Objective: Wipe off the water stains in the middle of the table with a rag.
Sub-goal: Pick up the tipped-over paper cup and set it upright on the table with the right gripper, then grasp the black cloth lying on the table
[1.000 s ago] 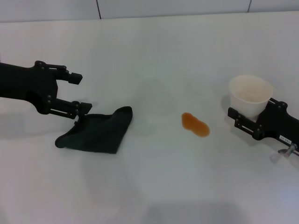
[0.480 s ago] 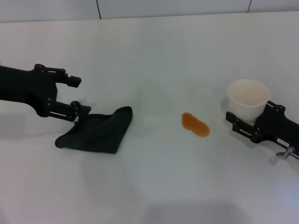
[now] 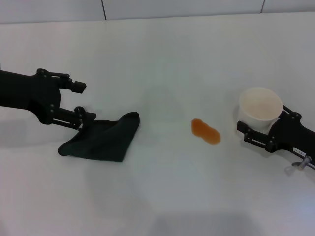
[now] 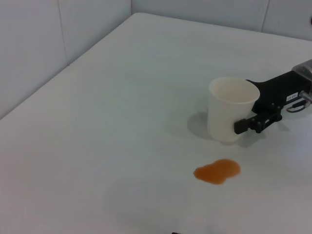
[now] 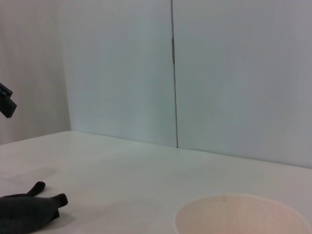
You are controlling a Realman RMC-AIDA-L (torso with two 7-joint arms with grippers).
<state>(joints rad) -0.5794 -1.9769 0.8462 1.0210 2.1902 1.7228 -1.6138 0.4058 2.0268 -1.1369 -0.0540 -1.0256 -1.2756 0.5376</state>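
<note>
The rag (image 3: 101,138), a dark green-black cloth, lies flat on the white table (image 3: 162,59) at the left. It also shows in the right wrist view (image 5: 28,210). My left gripper (image 3: 82,102) is open just behind the rag's near-left corner, with its lower finger close over the cloth edge. The water stains (image 3: 205,132) form a small orange-brown blotch in the middle, also seen in the left wrist view (image 4: 217,171). My right gripper (image 3: 264,119) is open around a white plastic cup (image 3: 260,107), right of the blotch.
The cup (image 4: 231,109) stands upright on the table close to the blotch, with the right arm (image 4: 282,87) to the right of it. A grey wall seam (image 3: 103,9) runs along the table's far edge. Bare tabletop lies between the rag and the blotch.
My right gripper has lowered the cup and shifted it slightly nearer. My left gripper has come down a little; the rag and the blotch have not moved.
</note>
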